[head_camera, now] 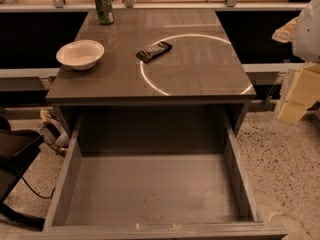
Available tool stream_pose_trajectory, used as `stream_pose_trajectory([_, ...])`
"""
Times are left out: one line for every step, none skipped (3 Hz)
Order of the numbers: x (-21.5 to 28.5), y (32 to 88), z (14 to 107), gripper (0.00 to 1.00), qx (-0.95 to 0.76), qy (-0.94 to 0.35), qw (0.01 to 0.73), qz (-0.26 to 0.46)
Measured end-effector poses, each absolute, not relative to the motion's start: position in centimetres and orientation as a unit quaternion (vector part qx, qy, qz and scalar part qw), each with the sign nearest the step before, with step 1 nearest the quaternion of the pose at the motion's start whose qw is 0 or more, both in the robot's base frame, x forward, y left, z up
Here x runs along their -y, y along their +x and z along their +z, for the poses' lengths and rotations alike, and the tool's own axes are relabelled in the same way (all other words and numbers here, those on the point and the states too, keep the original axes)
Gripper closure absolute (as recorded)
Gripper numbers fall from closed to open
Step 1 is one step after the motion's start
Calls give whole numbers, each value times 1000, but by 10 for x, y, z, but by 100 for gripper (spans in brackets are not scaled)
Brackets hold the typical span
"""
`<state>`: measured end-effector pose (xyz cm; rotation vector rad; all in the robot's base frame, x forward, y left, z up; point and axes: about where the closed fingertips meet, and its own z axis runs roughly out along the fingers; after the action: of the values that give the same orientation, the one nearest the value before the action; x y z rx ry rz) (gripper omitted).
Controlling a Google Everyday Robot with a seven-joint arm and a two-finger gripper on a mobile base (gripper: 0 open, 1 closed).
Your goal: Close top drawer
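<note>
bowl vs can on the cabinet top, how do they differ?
Colour: the bowl is white, the can is green.
Shape: the bowl is low and wide, the can tall and narrow.
Place: the bowl sits nearer the front, the can near the back edge.
Both stand upright on the left part of the cabinet top in this view, above the open top drawer. The gripper is off to the right of the cabinet, touching neither.

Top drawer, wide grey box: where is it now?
Camera view, lower centre: the wide grey top drawer stands pulled out under the grey cabinet top. The gripper hangs at the right edge, apart from it.
</note>
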<state>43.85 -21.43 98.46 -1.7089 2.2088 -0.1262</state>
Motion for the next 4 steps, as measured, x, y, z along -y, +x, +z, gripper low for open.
stream_pose_trajectory([214, 439, 985, 0, -778, -602, 173, -45])
stream_pose_trajectory([223, 425, 969, 0, -781, -602, 155, -59])
stream_pose_trajectory([243, 390, 943, 0, -785, -600, 138, -74])
stream_pose_trajectory([261, 351, 906, 0, -786, -601, 118, -80])
